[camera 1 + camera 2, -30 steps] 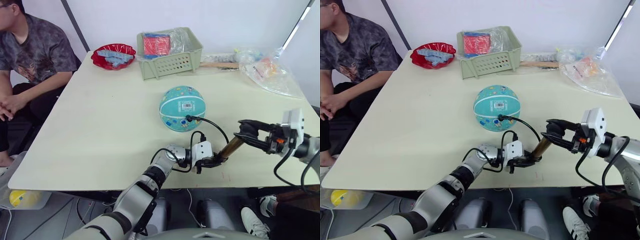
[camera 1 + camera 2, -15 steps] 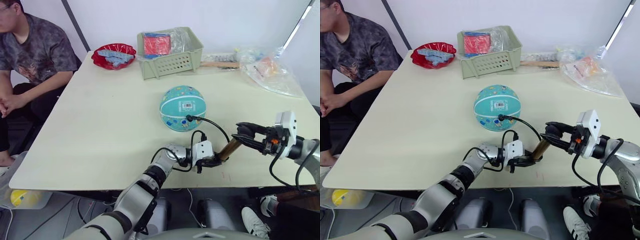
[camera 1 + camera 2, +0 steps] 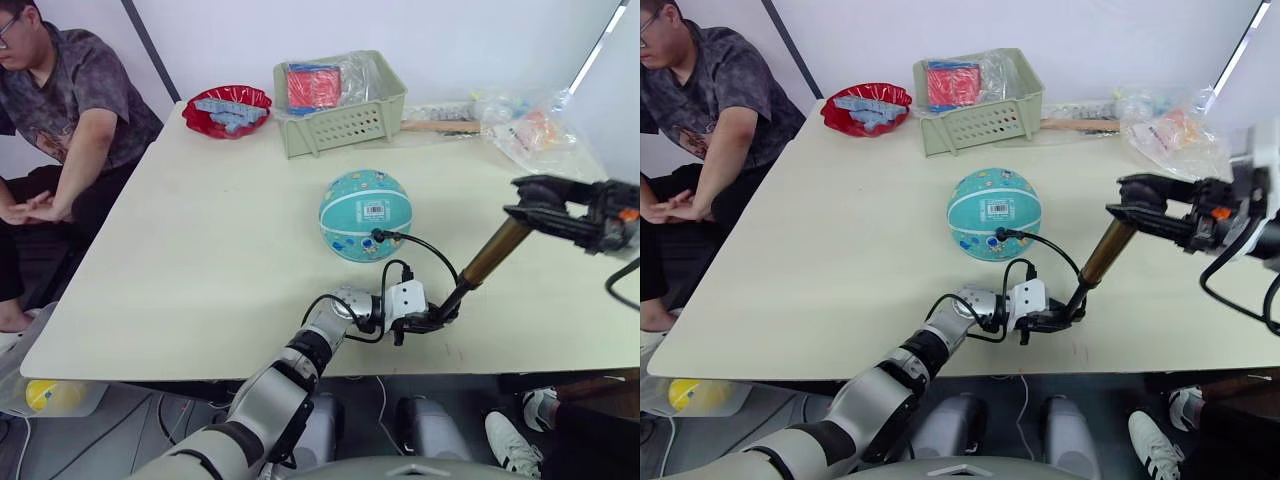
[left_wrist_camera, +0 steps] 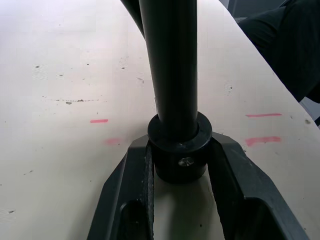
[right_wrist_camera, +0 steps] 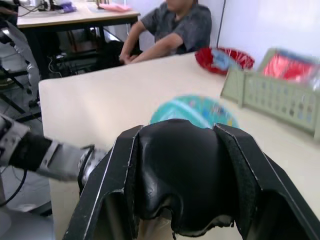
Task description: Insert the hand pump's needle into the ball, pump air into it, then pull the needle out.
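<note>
On a cream desk (image 3: 200, 250), needle (image 3: 377, 237) seated in the ball (image 3: 364, 215), the left end effector (image 3: 430, 321) clamps the hand pump (image 3: 478, 267) base as the right end effector (image 3: 530, 208) grips its raised handle, pumping underway, withdrawal remaining.

The cream worktop (image 3: 200, 250) carries the ball (image 3: 365, 216) just beyond the left gripper (image 3: 437, 321). Farther off, along its far edge, sit a green basket (image 3: 340, 105), a red bowl (image 3: 227, 111) and plastic bags (image 3: 535, 140).

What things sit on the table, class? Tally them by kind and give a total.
Balls: 1, the ball
Pumps: 1, the hand pump
Baskets: 1, green basket
Bowls: 1, red bowl
Plastic bags: 2, clear bags
Total: 6
</note>
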### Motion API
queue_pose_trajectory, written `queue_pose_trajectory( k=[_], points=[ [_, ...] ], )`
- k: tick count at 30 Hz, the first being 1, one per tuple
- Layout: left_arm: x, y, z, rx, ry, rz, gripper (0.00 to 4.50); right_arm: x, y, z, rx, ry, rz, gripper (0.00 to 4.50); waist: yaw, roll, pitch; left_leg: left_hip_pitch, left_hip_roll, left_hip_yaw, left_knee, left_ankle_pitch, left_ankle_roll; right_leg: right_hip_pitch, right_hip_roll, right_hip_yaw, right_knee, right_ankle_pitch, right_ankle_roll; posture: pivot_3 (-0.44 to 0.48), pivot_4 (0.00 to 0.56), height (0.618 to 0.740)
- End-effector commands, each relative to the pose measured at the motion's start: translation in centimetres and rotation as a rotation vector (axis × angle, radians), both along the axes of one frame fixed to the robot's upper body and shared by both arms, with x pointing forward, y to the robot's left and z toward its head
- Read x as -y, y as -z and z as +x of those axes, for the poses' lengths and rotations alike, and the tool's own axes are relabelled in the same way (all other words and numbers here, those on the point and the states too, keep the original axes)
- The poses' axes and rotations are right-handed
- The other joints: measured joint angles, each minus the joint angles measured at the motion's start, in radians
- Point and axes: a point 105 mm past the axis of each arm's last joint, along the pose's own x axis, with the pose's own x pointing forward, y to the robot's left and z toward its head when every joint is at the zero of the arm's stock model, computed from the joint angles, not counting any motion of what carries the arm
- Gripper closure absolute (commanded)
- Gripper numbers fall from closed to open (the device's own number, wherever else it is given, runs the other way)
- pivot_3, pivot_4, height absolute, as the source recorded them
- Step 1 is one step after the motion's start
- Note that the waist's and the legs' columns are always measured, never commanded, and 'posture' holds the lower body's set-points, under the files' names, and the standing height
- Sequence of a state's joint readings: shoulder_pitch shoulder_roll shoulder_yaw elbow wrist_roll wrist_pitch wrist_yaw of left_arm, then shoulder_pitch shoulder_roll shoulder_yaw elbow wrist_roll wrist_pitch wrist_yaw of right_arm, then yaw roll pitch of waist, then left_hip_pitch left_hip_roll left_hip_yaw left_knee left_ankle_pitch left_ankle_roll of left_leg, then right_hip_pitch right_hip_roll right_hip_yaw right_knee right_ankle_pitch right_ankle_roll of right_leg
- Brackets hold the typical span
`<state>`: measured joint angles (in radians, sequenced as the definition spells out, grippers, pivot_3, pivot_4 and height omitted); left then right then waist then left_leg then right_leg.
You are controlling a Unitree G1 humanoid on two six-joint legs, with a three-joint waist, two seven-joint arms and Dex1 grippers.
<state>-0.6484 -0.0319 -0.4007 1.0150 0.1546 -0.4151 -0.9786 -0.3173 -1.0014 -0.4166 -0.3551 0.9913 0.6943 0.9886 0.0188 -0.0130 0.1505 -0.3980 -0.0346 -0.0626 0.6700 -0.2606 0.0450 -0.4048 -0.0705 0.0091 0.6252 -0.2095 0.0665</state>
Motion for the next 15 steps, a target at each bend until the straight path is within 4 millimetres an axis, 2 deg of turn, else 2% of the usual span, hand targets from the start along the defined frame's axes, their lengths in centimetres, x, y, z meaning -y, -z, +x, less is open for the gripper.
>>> queue_pose_trajectory(
  k=[1,4,7,11,15],
  points=[
    [-1.2,3.2,-1.6,-0.078,0.018,0.117,3.41,0.7,-3.7,-0.9,0.136,0.025,0.006,2.85,0.0,0.0,0.0,0.0,0.0,0.0,0.0,0.0,0.0,0.0,0.0,0.0,0.0,0.0,0.0,0.0,0.15,0.738],
    [-1.2,3.2,-1.6,-0.082,0.014,0.115,3.41,0.7,-4.1,-0.8,0.144,0.025,0.0,2.85,0.0,0.0,0.0,-0.001,0.0,0.001,0.0,0.0,0.0,-0.001,-0.001,0.001,0.0,0.0,0.0,0.0,0.15,0.738],
    [-1.2,3.3,-1.6,-0.083,0.014,0.114,3.41,0.4,-3.4,-0.7,0.123,0.016,-0.022,2.85,0.001,0.0,0.0,-0.001,0.0,0.001,0.0,0.0,0.0,-0.001,-0.001,0.001,0.0,0.0,0.0,0.0,0.15,0.738],
    [-0.9,3.2,-1.6,-0.079,0.014,0.11,3.41,-0.7,1.3,-0.2,0.014,-0.008,-0.091,2.85,0.002,-0.001,-0.001,-0.001,0.0,0.001,0.0,0.0,0.0,-0.001,-0.001,0.001,0.0,0.0,0.0,0.0,0.15,0.738],
    [-0.7,3.0,-1.5,-0.077,0.013,0.107,3.41,-1.3,5.5,0.4,-0.025,-0.005,-0.162,2.85,0.003,-0.004,-0.003,0.001,0.0,0.001,0.0,0.0,0.0,0.0,0.0,0.001,0.0,0.0,0.0,0.0,0.15,0.738]
  ],
)
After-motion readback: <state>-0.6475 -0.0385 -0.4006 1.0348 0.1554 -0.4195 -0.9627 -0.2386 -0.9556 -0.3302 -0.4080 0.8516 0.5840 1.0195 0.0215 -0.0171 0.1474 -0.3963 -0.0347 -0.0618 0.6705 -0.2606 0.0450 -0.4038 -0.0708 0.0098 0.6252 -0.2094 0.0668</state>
